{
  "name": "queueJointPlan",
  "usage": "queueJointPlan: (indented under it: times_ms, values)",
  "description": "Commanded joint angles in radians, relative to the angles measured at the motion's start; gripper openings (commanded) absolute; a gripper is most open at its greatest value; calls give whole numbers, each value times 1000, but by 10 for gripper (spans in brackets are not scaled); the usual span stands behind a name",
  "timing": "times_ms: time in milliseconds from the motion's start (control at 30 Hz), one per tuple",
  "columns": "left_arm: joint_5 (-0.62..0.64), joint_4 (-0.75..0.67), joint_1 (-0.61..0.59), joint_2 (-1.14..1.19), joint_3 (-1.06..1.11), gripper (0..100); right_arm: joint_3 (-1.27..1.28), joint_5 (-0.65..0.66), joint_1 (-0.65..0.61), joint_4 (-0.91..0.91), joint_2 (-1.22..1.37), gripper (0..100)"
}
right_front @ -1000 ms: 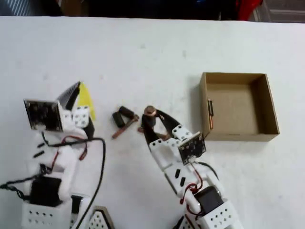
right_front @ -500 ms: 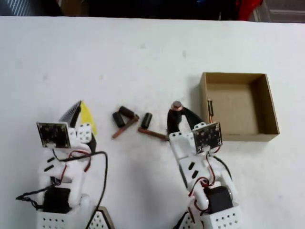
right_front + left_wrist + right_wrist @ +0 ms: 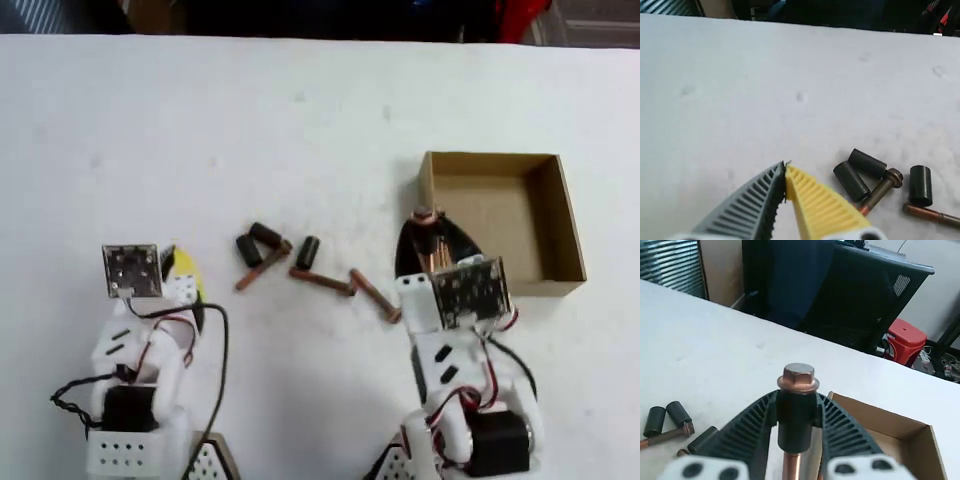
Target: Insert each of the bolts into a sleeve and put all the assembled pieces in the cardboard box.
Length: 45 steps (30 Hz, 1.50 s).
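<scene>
White counter: right gripper clamps a sleeved bolt at the cardboard box edge (left gripper closed, lower left).

- The cardboard box sits on the table's right side.
- Loose sleeves and bolts lie left of it.
- The left gripper is farther left.
- The right gripper holds a sleeved bolt at the box's left wall.

The white worktop carries an open brown cardboard box and, well apart from it, three short black cylindrical sleeves among loose copper-coloured bolts.
</scene>
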Motion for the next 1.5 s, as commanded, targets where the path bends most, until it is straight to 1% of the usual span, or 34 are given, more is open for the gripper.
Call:
queueJointPlan:
  times_ms: [0, 100, 233, 400, 667, 867, 1000, 1467]
  values:
    - [-9, 57, -7, -13, -14, 22, -144, 41, 18, 2, 193, 16]
    - [-15, 100, -7, -13, -14, 22, -209, 72, 35, 1, 360, 16]
    - [-71, 172, -7, -13, -12, 22, -307, 80, 142, -4, 576, 16]
    - [-74, 227, -7, -13, -12, 22, -443, 81, 242, -4, 849, 16]
    - [-74, 307, -2, -13, -11, 23, -658, 81, 329, -4, 1282, 17]
    - [-74, 338, -1, -13, -8, 23, -807, 80, 344, -4, 1567, 17]
    - [-74, 351, -1, -13, -6, 23, -888, 74, 344, -4, 1707, 17]
    - [-75, 345, -1, -13, 8, 23, -1049, 80, 338, -1, 1994, 19]
